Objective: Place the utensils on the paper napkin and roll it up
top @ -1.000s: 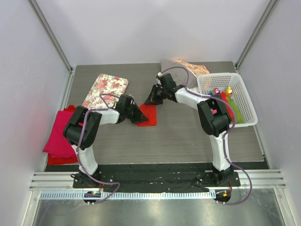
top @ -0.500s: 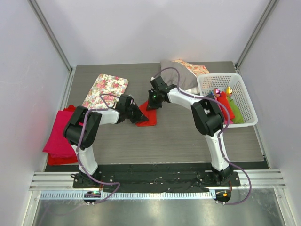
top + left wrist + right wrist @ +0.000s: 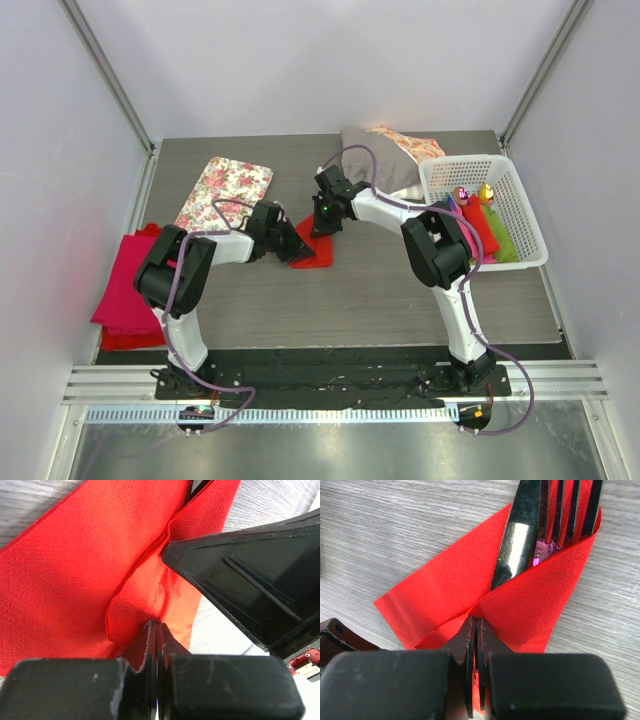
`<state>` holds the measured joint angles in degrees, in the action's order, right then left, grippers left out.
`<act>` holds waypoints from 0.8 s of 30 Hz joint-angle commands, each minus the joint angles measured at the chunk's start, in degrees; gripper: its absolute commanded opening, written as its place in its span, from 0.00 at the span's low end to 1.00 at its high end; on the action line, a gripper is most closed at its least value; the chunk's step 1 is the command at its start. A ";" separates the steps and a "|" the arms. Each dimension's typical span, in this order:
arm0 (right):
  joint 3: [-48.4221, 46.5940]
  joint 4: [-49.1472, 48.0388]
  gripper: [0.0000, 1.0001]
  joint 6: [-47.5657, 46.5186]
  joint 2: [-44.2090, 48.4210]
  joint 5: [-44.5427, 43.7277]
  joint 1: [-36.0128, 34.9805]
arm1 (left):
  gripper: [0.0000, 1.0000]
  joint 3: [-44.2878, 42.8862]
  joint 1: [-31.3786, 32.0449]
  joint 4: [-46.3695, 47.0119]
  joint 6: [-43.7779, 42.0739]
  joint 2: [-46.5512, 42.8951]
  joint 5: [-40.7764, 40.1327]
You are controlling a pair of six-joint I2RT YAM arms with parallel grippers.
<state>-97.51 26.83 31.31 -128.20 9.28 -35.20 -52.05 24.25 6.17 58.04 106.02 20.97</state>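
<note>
The paper napkin [image 3: 318, 250] is a bright red sheet on the grey table, folded over itself. In the right wrist view the napkin [image 3: 445, 590] wraps the utensils: a knife [image 3: 516, 535] and a fork [image 3: 572, 507] stick out of the fold at the top. My right gripper [image 3: 476, 622] is shut, pinching the napkin where the flap crosses over. My left gripper [image 3: 157, 626] is shut on a crumpled fold of the napkin [image 3: 75, 580], with the right gripper's black body [image 3: 250, 565] close in front of it. Seen from above, the left gripper [image 3: 297, 246] and right gripper [image 3: 321, 218] meet at the napkin.
A floral board [image 3: 226, 188] lies at the back left. A thick magenta cloth stack [image 3: 125, 290] sits at the left edge. A white basket [image 3: 530, 225] with coloured rolls stands at the right, and a floral cushion [image 3: 395, 148] lies behind it.
My right gripper has turned and come down over the napkin, carrying its corner across the utensils. The left arm has not moved.
</note>
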 commanded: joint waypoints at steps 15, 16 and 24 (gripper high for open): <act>-10.68 2.35 0.01 -0.11 -0.47 -0.05 -0.04 | 0.00 0.81 -0.78 -4.94 -2.05 1.47 -4.97; -10.42 2.52 0.01 -0.11 -0.30 -0.05 -0.13 | 0.00 0.73 -0.70 -5.03 -2.05 1.47 -4.98; -6.99 2.79 0.01 -0.90 0.23 -1.28 -0.04 | 0.00 0.72 -0.78 -4.94 -1.79 1.65 -4.97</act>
<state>-105.36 29.06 31.16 -129.05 9.26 -35.16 -52.05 24.23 6.17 58.04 106.02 20.97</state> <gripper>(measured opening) 0.049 0.013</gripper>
